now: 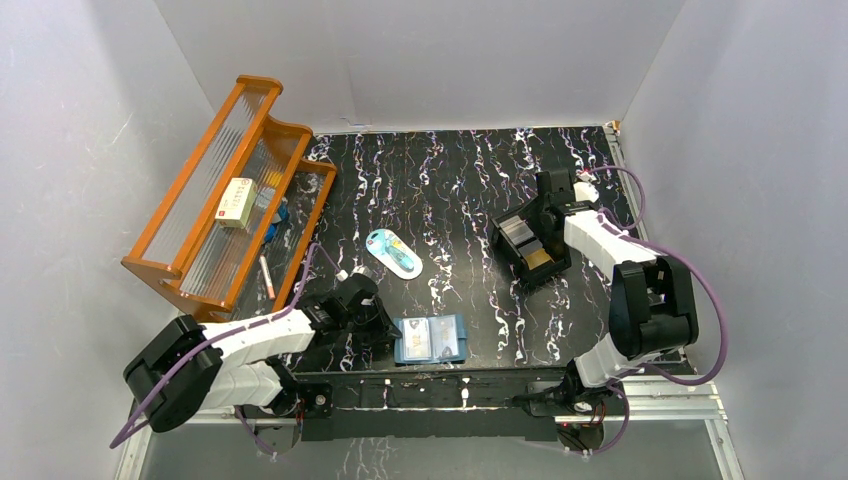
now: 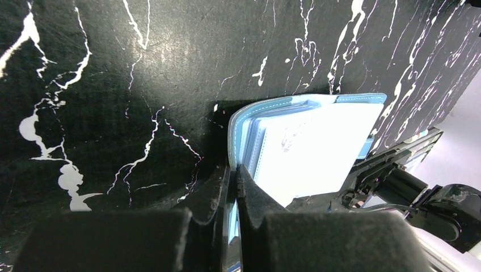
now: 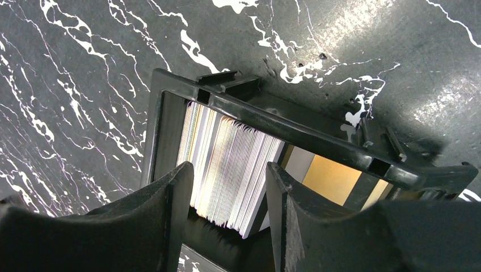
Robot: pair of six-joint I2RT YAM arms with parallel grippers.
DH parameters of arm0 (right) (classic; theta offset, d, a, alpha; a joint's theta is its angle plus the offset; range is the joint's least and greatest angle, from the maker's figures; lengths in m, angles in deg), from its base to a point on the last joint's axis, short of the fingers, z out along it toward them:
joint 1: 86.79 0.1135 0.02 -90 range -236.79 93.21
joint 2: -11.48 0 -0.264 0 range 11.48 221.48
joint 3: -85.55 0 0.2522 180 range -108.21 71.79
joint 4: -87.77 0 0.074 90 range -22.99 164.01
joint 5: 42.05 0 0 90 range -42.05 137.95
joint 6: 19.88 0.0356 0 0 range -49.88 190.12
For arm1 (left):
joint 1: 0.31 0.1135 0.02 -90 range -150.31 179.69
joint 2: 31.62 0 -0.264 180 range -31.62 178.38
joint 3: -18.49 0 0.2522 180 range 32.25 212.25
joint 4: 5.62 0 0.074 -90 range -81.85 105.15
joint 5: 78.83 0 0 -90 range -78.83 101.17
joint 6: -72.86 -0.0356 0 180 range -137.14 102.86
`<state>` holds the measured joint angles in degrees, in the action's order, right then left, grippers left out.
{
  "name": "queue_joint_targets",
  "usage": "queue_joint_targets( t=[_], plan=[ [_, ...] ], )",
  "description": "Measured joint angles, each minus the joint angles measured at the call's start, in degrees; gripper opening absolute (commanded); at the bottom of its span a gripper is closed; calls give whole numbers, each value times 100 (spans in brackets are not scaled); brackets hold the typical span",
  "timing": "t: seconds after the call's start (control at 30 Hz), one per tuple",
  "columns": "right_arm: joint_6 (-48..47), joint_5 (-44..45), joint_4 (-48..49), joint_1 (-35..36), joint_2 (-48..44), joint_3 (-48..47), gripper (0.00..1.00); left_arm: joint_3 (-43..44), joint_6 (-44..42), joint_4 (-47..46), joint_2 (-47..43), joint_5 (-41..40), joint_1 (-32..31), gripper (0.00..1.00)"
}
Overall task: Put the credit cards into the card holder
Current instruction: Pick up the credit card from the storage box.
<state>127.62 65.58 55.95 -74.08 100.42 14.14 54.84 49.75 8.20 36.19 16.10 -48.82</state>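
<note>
Left wrist view is showing the left gripper pinching hard, its two dark fingers pressed together on the near edge of the card holder, with a sliver of blue caught between them. The wallet is lying open on the black marbled table, its pale blue inside and clear pockets facing up and its left cover curling upward at the fold. From above, it is sitting close to the near edge of the table, just to the right of that gripper and between the two arm bases. Over on the right, the right gripper is reaching down into the black box with its jaws standing apart, one finger on each side of a tight stack of credit cards standing on edge; I cannot tell whether the fingers are touching them. An orange-tan card is leaning in the same box beside that stack. Further out, a light-blue oval item is lying mid-table, and an orange rack at the far left is holding a cream box.
</note>
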Motion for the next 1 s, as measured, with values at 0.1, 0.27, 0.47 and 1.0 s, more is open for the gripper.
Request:
queue_joint_targets(
  t=[0.1, 0.27, 0.47, 1.0],
  plan=[
    [120, 13, -33, 0, 4, 2, 59, 13, -4, 2, 24, 0, 0, 0],
    [299, 37, -168, 0, 11, 2, 60, 46, -20, 0, 37, 2, 0, 0],
    [461, 33, -284, 0, 166, 2, 60, 52, -24, 0, 66, 2, 0, 0],
    [586, -20, 326, -22, 92, 385, 33, 83, -33, -2, 122, 7, 0, 0]
  ],
)
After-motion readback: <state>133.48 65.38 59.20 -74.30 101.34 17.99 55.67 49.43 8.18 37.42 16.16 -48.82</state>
